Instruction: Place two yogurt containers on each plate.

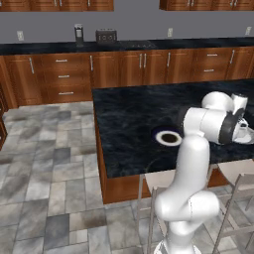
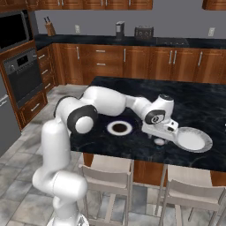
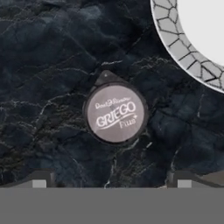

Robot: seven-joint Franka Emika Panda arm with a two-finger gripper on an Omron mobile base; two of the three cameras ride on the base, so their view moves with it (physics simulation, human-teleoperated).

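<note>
One tub (image 3: 115, 113) in reach, lid up on the counter (image 3: 48, 65), just beside the pale plate (image 3: 183, 48), between the spread tips of the empty tool (image 3: 112, 183). Risks from here: off-centre descent, nudging tub aside or against the plate rim; weak pinch, slipping mid-lift.

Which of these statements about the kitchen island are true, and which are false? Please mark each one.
1. The yogurt container lies on the dark counter, outside the pale plate. True.
2. The gripper is closed on the yogurt container. False: the fingertips stand wide apart above it, with no contact.
3. The lid reads "GRIEGO". True.
4. The dark-rimmed plate carries two yogurt containers. False: nothing can be seen on it.
5. The pale plate has a plain smooth rim. False: the rim shows a grey mosaic pattern.
</note>
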